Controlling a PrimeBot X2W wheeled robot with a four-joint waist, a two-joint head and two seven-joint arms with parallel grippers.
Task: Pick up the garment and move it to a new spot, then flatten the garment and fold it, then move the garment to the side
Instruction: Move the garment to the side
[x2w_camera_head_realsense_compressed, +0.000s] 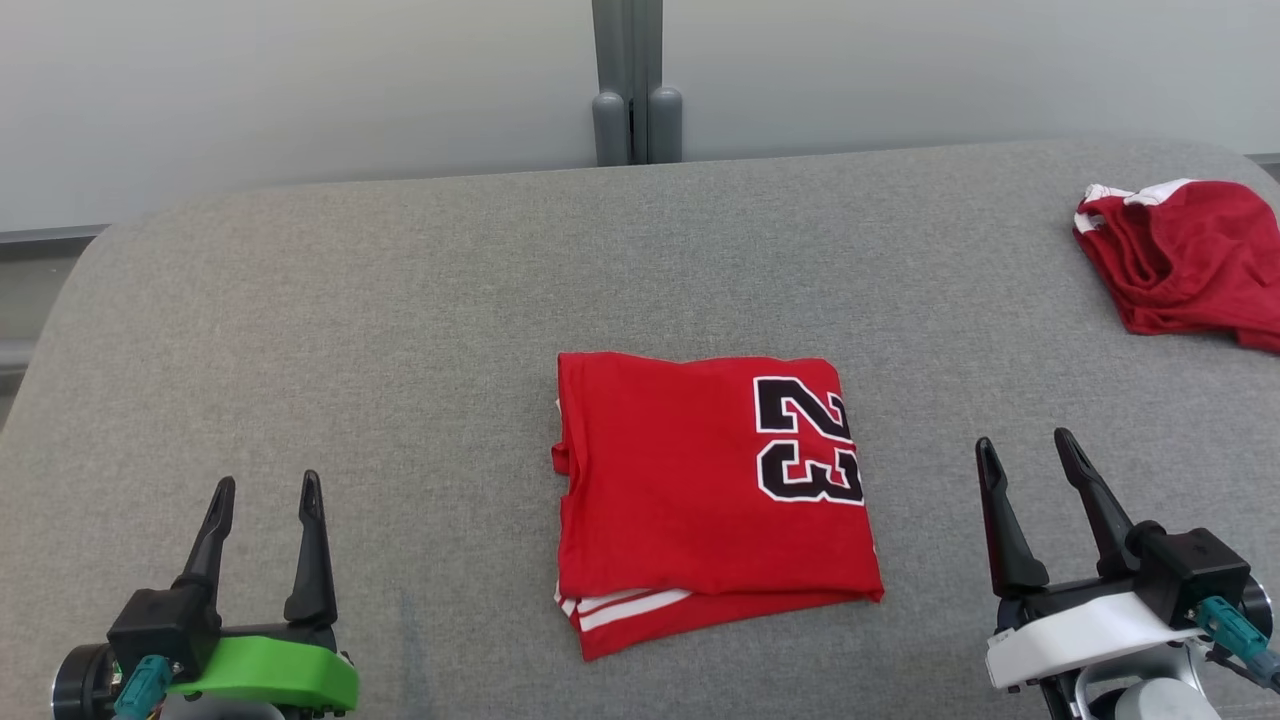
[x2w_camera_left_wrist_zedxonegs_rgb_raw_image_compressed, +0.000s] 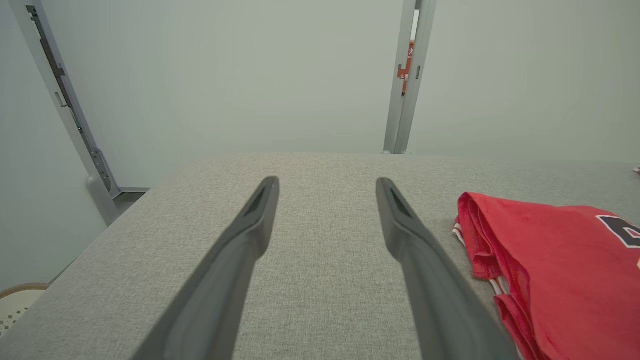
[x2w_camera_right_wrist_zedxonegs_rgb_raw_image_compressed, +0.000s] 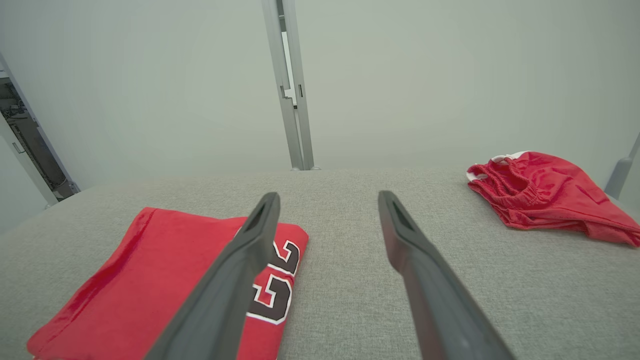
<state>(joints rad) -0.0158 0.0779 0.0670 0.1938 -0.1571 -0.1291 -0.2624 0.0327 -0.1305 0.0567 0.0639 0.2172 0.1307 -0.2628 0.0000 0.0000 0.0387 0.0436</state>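
Two items cut off: crumpled red shorts (x2w_camera_head_realsense_compressed: 1180, 255) at far right edge of grey table (x2w_camera_head_realsense_compressed: 400, 300) in head view, and number 23 on folded red shirt (x2w_camera_head_realsense_compressed: 700, 490) partly behind a finger in right wrist view; lower layers of shirt hidden under top panel, white stripes peeping at near edge. Shirt flat at table centre, well apart from shorts, between left gripper (x2w_camera_head_realsense_compressed: 268, 482) and right gripper (x2w_camera_head_realsense_compressed: 1025, 440), nearer the right, touching neither. Both grippers released, fingers spread, grasping nothing.
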